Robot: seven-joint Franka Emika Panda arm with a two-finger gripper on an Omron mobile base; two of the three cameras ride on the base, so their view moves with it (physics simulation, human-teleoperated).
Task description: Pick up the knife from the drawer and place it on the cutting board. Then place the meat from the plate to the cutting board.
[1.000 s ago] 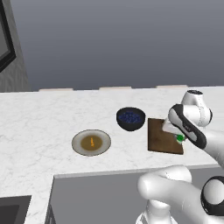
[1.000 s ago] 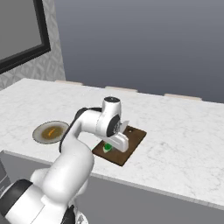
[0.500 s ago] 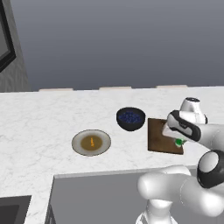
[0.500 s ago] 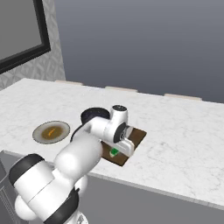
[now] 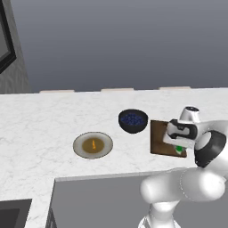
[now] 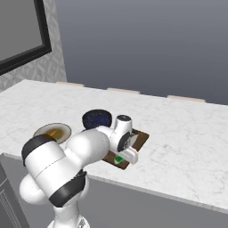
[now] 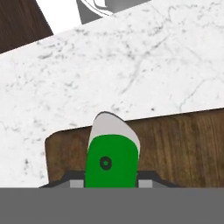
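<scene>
— Where was the knife (image 7: 111, 162)?

— Clamped between the fingers of the gripper (image 7: 109, 183), green handle nearest the camera, pale rounded end beyond it, directly over the near corner of the cutting board (image 7: 183, 144). Whether it touched the wood could not be told.

— And around the board?

— A plain grey cabinet front stood below the counter edge in front of it. A dark bowl of blue contents (image 5: 133, 120) sat just beside the board's far left corner; farther left lay the plate (image 5: 92, 145) with the meat (image 5: 93, 144) at its centre.
</scene>
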